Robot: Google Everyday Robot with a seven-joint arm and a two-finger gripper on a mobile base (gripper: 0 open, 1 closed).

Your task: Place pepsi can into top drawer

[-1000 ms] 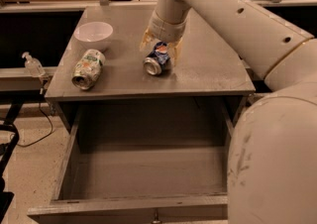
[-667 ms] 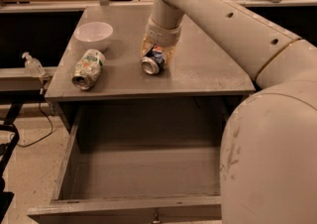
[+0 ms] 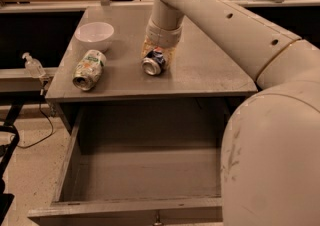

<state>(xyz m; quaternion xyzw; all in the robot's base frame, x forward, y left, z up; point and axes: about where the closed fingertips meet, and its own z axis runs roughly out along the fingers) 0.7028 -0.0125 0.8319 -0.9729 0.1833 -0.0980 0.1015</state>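
Observation:
The pepsi can (image 3: 154, 63) lies tilted on its side on the cabinet top (image 3: 210, 72), its silver end facing the camera. My gripper (image 3: 158, 56) comes down from above and its yellowish fingers (image 3: 171, 56) close around the can's sides. The top drawer (image 3: 145, 170) is pulled wide open below the cabinet top, and its inside is bare. Its front panel (image 3: 125, 215) with a small handle is at the bottom of the view.
A green-and-white can (image 3: 89, 70) lies on its side at the left of the cabinet top. A white bowl (image 3: 94, 35) stands behind it. A small clear pump bottle (image 3: 33, 65) stands on a ledge to the left. My arm fills the right side.
The gripper and the pepsi can have shifted slightly to the left together. The arm has swung further into the right of the view.

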